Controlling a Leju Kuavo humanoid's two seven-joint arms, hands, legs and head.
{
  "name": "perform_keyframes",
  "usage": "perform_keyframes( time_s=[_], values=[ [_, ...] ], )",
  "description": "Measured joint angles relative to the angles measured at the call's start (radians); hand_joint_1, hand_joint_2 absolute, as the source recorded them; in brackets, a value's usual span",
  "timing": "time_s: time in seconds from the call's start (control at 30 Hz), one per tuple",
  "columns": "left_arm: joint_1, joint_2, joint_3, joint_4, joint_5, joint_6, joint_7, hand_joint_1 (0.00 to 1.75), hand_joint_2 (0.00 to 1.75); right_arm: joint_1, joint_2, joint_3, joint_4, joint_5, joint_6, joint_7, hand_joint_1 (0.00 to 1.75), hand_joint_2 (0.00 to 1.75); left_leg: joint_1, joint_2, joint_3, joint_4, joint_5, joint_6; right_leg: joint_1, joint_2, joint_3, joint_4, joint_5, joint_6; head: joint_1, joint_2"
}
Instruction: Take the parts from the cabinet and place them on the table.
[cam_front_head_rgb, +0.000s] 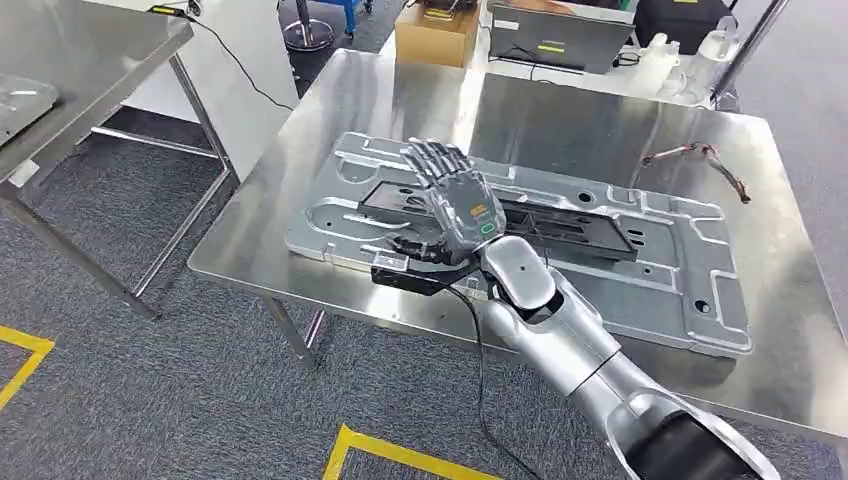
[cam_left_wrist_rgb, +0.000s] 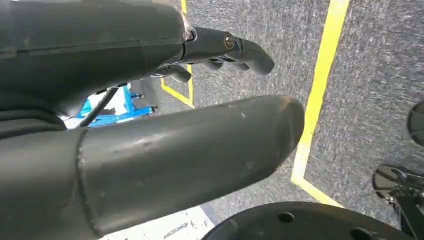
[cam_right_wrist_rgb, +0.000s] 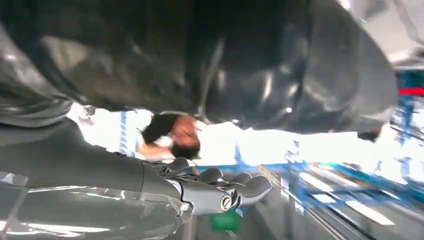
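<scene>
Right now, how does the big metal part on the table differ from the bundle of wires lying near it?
The metal part is a large, flat, silver-grey stamped panel with cutouts, spanning much of the table; the wire bundle is small, thin, reddish-brown and loosely curled. The right robot hand is over the metal part with fingers spread, while the wire bundle lies apart, untouched. Both rest on the steel table.
</scene>
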Motion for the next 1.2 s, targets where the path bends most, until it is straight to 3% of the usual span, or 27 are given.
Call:
perform_keyframes(
  time_s=[0.27, 0.43, 0.47, 0.53, 0.6, 0.63, 0.67, 0.7, 0.77, 0.8, 0.83, 0.87, 0.93, 0.97, 1.0, 1.03, 1.07, 1.13, 1.17, 1.2],
  values=[
    [0.002, 0.0, 0.001, 0.0, -0.002, 0.002, -0.005, 0.0, 0.0, -0.004, 0.0, 0.042, -0.072, -0.01, 0.014, 0.018, 0.0, 0.0, -0.004, -0.001, -0.001, 0.006, -0.004, 0.004, -0.005, -0.001, 0.002, -0.001, -0.001, 0.005, 0.0, 0.0],
    [0.005, -0.001, 0.003, 0.0, -0.003, 0.004, -0.008, 0.0, 0.0, -0.008, -0.006, 0.046, -0.072, -0.023, 0.006, 0.027, 0.0, 0.0, -0.008, 0.0, -0.001, 0.009, -0.005, 0.015, -0.009, 0.0, 0.007, -0.005, 0.002, 0.018, 0.0, 0.0],
    [0.005, -0.002, 0.005, 0.0, -0.003, 0.005, -0.009, 0.0, 0.0, -0.011, -0.013, 0.046, -0.072, -0.024, 0.003, 0.03, 0.0, 0.0, -0.001, 0.002, 0.001, -0.004, 0.002, 0.022, -0.004, 0.001, 0.007, -0.002, -0.001, 0.021, 0.0, 0.0],
    [0.005, -0.006, 0.006, 0.0, -0.003, 0.007, -0.011, 0.0, 0.0, -0.018, -0.033, 0.044, -0.072, -0.029, -0.002, 0.033, 0.0, 0.0, 0.002, 0.005, 0.002, -0.012, 0.011, 0.032, -0.009, 0.0, -0.021, 0.068, -0.069, 0.023, 0.0, 0.0],
    [0.007, -0.01, 0.008, 0.0, -0.003, 0.01, -0.011, 0.0, 0.0, -0.019, -0.052, 0.039, -0.071, -0.038, -0.005, 0.033, 0.0, 0.0, 0.001, 0.005, -0.004, -0.012, 0.013, 0.033, -0.011, -0.001, -0.087, 0.224, -0.155, 0.026, 0.0, 0.0],
    [0.007, -0.011, 0.008, 0.0, -0.003, 0.012, -0.012, 0.0, 0.0, -0.018, -0.061, 0.038, -0.071, -0.04, -0.005, 0.032, 0.0, 0.0, 0.001, 0.006, -0.008, -0.011, 0.016, 0.033, -0.011, -0.001, -0.114, 0.289, -0.179, 0.027, 0.0, 0.0],
    [0.008, -0.012, 0.009, 0.0, -0.003, 0.014, -0.012, 0.0, 0.0, -0.018, -0.07, 0.038, -0.071, -0.041, -0.005, 0.032, 0.0, 0.0, 0.001, 0.006, -0.012, -0.01, 0.019, 0.031, -0.011, -0.001, -0.121, 0.308, -0.173, 0.028, 0.0, 0.0],
    [0.009, -0.013, 0.01, 0.0, -0.003, 0.014, -0.013, 0.0, 0.0, -0.018, -0.075, 0.037, -0.071, -0.041, -0.005, 0.032, 0.0, 0.0, 0.001, 0.006, -0.017, -0.009, 0.022, 0.029, -0.011, -0.001, -0.108, 0.287, -0.15, 0.027, 0.0, 0.0],
    [0.01, -0.016, 0.014, 0.0, -0.003, 0.014, -0.014, 0.0, 0.0, -0.019, -0.081, 0.032, -0.071, -0.041, -0.005, 0.032, 0.0, 0.0, 0.001, 0.006, -0.028, -0.004, 0.03, 0.022, -0.011, -0.002, -0.014, 0.115, -0.063, 0.021, 0.0, 0.0],
    [0.01, -0.018, 0.015, 0.0, -0.003, 0.014, -0.014, 0.0, 0.0, -0.02, -0.082, 0.031, -0.072, -0.041, -0.005, 0.032, 0.0, 0.0, 0.001, 0.006, -0.031, -0.001, 0.034, 0.018, -0.011, -0.003, 0.04, 0.025, -0.041, 0.016, 0.0, 0.0],
    [0.01, -0.019, 0.016, 0.0, -0.004, 0.014, -0.015, 0.0, 0.0, -0.019, -0.083, 0.03, -0.072, -0.041, -0.004, 0.032, 0.0, 0.0, -0.002, 0.004, -0.034, -0.002, 0.04, 0.01, -0.004, -0.002, 0.048, 0.009, -0.042, 0.016, 0.0, 0.0],
    [0.011, -0.02, 0.016, 0.0, -0.004, 0.014, -0.016, 0.0, 0.0, -0.019, -0.083, 0.03, -0.073, -0.041, -0.004, 0.032, 0.0, 0.0, 0.0, 0.005, -0.03, -0.003, 0.044, 0.004, -0.001, 0.0, 0.038, 0.013, -0.025, 0.012, 0.0, 0.0],
    [0.011, -0.022, 0.016, 0.0, -0.006, 0.014, -0.017, 0.0, 0.0, -0.02, -0.086, 0.03, -0.074, -0.041, -0.004, 0.031, 0.0, 0.0, 0.002, 0.005, -0.032, -0.009, 0.061, -0.01, 0.004, 0.001, 0.032, 0.009, -0.025, 0.002, 0.0, 0.0],
    [0.013, -0.022, 0.017, 0.0, -0.006, 0.014, -0.017, 0.0, 0.0, -0.02, -0.087, 0.031, -0.074, -0.041, -0.004, 0.031, 0.0, 0.0, 0.001, 0.005, -0.032, -0.012, 0.065, -0.015, 0.003, 0.001, 0.03, 0.008, -0.021, -0.003, 0.0, 0.0],
    [0.014, -0.022, 0.017, 0.0, -0.006, 0.014, -0.018, 0.0, 0.0, -0.02, -0.087, 0.031, -0.074, -0.041, -0.003, 0.031, 0.0, 0.0, -0.001, 0.003, -0.036, -0.012, 0.069, -0.02, -0.007, 0.0, 0.024, -0.003, -0.008, -0.01, 0.0, 0.0],
    [0.015, -0.022, 0.017, 0.0, -0.006, 0.014, -0.018, 0.0, 0.0, -0.022, -0.087, 0.031, -0.074, -0.041, -0.002, 0.031, 0.0, 0.0, 0.006, 0.006, -0.048, 0.011, 0.03, -0.028, -0.009, -0.006, 0.015, -0.003, 0.006, -0.017, 0.0, 0.0],
    [0.015, -0.022, 0.017, 0.0, -0.007, 0.014, -0.018, 0.0, 0.0, -0.021, -0.087, 0.032, -0.074, -0.041, 0.0, 0.029, 0.0, 0.0, 0.008, 0.006, -0.069, 0.09, -0.066, -0.033, -0.009, -0.005, -0.006, -0.002, 0.021, -0.024, 0.0, 0.0],
    [0.015, -0.022, 0.017, 0.0, -0.01, 0.014, -0.018, 0.0, 0.0, -0.014, -0.088, 0.032, -0.072, -0.041, 0.0, 0.029, 0.0, 0.0, 0.011, 0.006, -0.099, 0.239, -0.165, -0.038, -0.008, -0.006, -0.035, 0.002, 0.04, -0.024, 0.0, 0.0],
    [0.015, -0.022, 0.017, 0.0, -0.01, 0.014, -0.018, 0.0, 0.0, -0.007, -0.088, 0.032, -0.071, -0.041, -0.002, 0.029, 0.0, 0.0, 0.011, 0.006, -0.1, 0.291, -0.172, -0.04, -0.007, -0.006, -0.05, 0.004, 0.049, -0.023, 0.0, 0.0],
    [0.015, -0.022, 0.017, 0.0, -0.011, 0.014, -0.018, 0.0, 0.0, 0.002, -0.089, 0.032, -0.068, -0.041, -0.005, 0.029, 0.0, 0.0, 0.011, 0.006, -0.085, 0.301, -0.152, -0.039, -0.006, -0.008, -0.063, 0.007, 0.057, -0.022, 0.0, 0.0]
  ],
)
